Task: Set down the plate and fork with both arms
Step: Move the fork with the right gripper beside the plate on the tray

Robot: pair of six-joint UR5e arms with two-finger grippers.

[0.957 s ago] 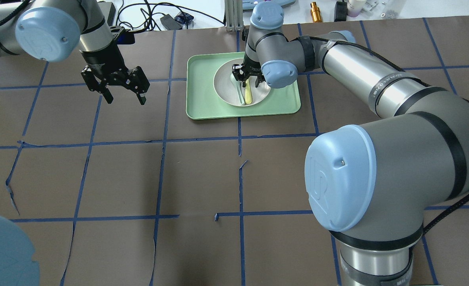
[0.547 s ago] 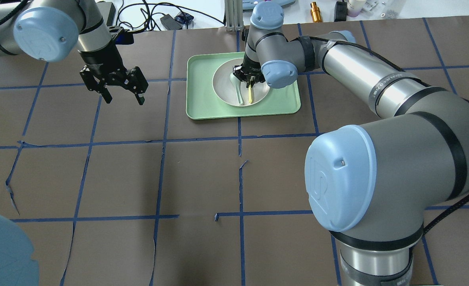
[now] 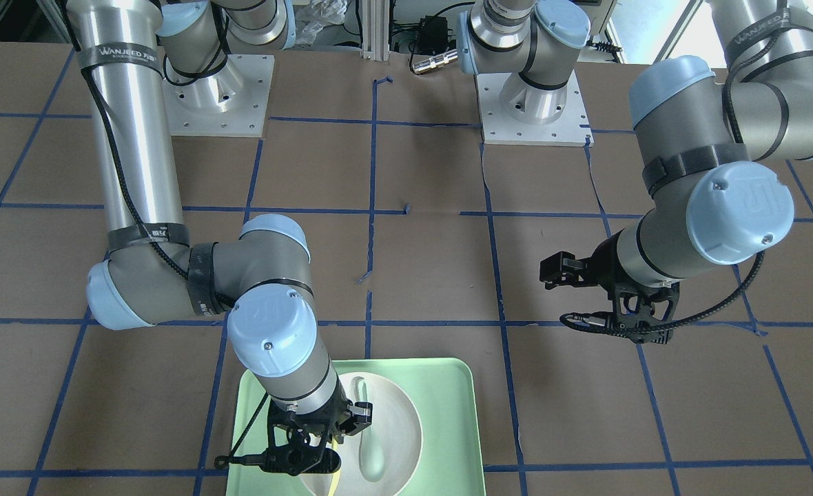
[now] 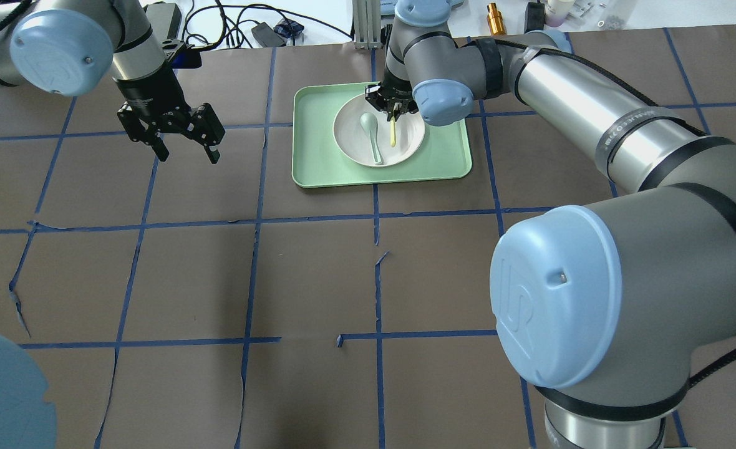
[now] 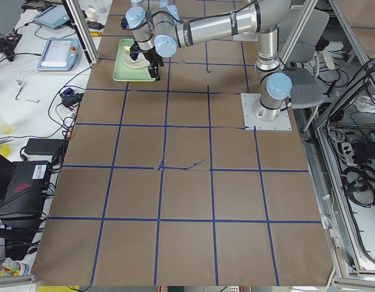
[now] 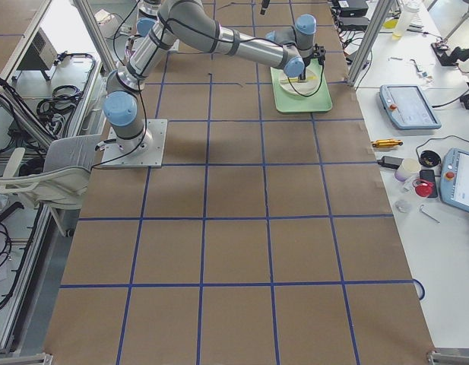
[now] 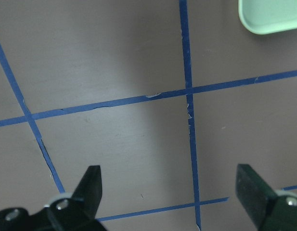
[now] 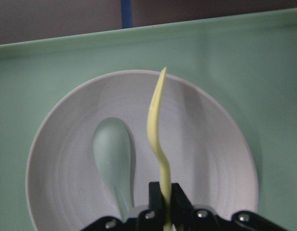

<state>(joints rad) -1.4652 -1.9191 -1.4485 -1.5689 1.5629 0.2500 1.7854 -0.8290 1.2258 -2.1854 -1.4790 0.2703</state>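
Note:
The off-white plate [image 4: 350, 138] lies in the mint-green tray [image 4: 318, 159]. My right gripper [image 4: 393, 111] is shut on one end of the pale-yellow fork [image 4: 393, 133] and holds it just above the plate. The right wrist view shows the fork [image 8: 157, 120] pinched between the fingers, reaching out over the plate [image 8: 211, 144]. My left gripper [image 4: 187, 156] is open and empty above the bare table, left of the tray. The left wrist view shows its fingers [image 7: 93, 187] wide apart.
A pale grey-green spoon [image 4: 372, 130] lies in the plate beside the fork. The tray's corner shows in the left wrist view [image 7: 273, 17]. Cables and small items lie beyond the table's far edge [image 4: 268, 31]. Blue tape lines cross the brown table.
My right gripper shut on the fork and raised it straight up off the plate. My left gripper drifted a little left and farther away, still open.

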